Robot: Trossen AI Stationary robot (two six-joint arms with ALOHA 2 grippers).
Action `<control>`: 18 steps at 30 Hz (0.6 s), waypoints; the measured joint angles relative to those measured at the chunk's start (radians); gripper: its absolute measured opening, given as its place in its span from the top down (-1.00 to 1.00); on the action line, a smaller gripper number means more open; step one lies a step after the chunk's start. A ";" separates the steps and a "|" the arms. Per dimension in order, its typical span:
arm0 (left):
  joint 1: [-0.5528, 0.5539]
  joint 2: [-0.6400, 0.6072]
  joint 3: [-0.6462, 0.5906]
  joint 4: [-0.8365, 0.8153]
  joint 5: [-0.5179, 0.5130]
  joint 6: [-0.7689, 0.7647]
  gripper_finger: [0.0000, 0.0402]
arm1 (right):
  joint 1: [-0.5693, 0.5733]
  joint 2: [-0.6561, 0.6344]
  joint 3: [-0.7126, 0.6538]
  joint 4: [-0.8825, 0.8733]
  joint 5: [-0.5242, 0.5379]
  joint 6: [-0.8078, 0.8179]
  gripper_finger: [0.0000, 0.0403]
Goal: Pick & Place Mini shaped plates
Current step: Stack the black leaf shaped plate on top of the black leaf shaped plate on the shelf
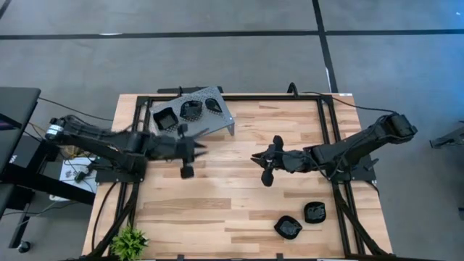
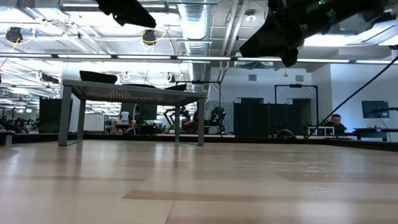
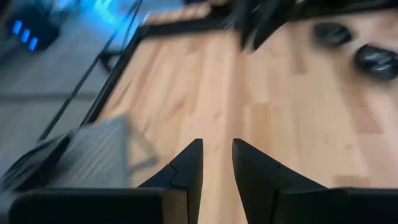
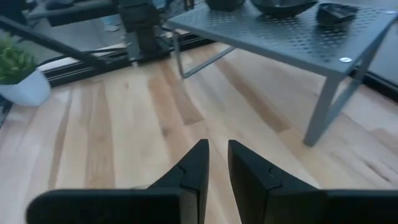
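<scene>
Three glossy black mini plates (image 1: 191, 111) sit on the grey perforated tray (image 1: 217, 100) at the far side of the table; the right wrist view shows them on the tray top (image 4: 280, 6). Two more plates (image 1: 288, 227) (image 1: 315, 212) lie on the wood near the right near corner and show in the left wrist view (image 3: 376, 59). My left gripper (image 1: 199, 150) (image 3: 216, 149) hovers just near-side of the tray, empty, with a narrow gap between its fingers. My right gripper (image 1: 256, 159) (image 4: 217, 149) hovers over the table's middle, pointing left, also empty and narrowly open.
The tray stands on thin legs (image 2: 201, 121), with room under its top (image 2: 134, 93). A small potted plant (image 1: 129, 243) stands at the near left corner. A black frame rail (image 1: 326, 138) runs along the table's right side. Bare wood lies between the two grippers.
</scene>
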 joint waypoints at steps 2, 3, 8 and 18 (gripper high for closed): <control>-0.042 0.000 -0.074 0.130 0.003 0.029 0.56 | 0.009 0.000 0.000 -0.001 -0.009 0.000 0.73; -0.058 0.000 -0.111 0.186 0.005 0.036 0.56 | 0.015 0.000 0.000 -0.001 -0.010 0.000 0.73; -0.086 0.001 -0.239 0.340 0.003 0.066 0.56 | 0.055 0.032 0.000 0.021 -0.020 0.002 0.73; -0.024 0.000 -0.247 0.416 -0.002 0.071 0.56 | 0.009 0.234 0.107 0.116 -0.140 -0.002 0.58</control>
